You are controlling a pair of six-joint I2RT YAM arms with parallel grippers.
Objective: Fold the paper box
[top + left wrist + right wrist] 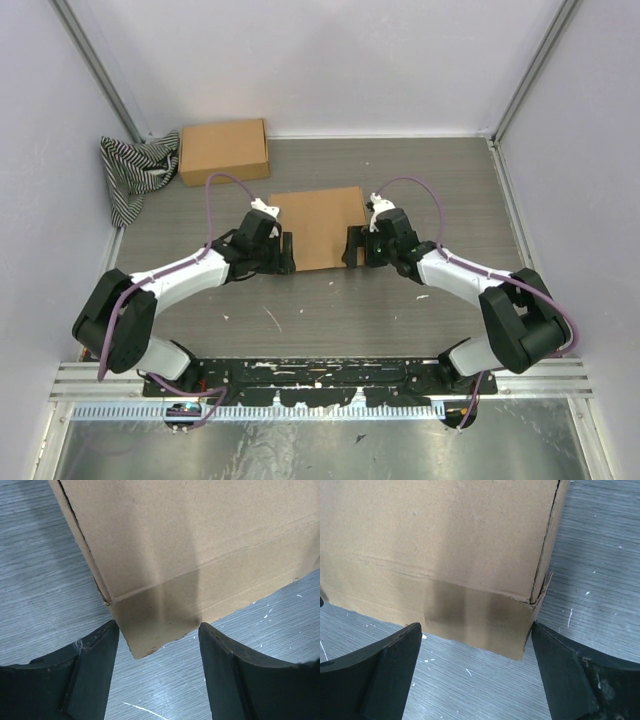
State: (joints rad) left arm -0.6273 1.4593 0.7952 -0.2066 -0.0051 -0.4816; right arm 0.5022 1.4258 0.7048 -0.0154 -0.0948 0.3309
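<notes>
Lying low on the middle of the desk (320,310), the paper box (318,228) has its near edge turned toward the arm bases. Each arm meets one near corner of it. The left fingers (95,670) are spread wide, and the left near corner of the cardboard reaches into the gap between them. The right fingers (390,670) are spread in the same way around the right near corner. Nothing is pinched on either side, and I cannot tell if the cardboard touches any finger.

I think the danger is in the closing. If one side grips before the other, the light box may turn or slide on the smooth desk, and then the other corner will escape. If the fingers catch only the thin near strip, it may bend at a wrong place, or the small cut at the corner may tear further.

The cardboard is plain brown and matte. A crease line runs across it, parallel to the near edge, with a narrow strip below. At both corners a dark slit separates the side from the top face, and the edge there looks a little frayed.

Well apart, at the far left of the desk, sits a second box (224,150), with a striped cloth (135,172) just beside it.
</notes>
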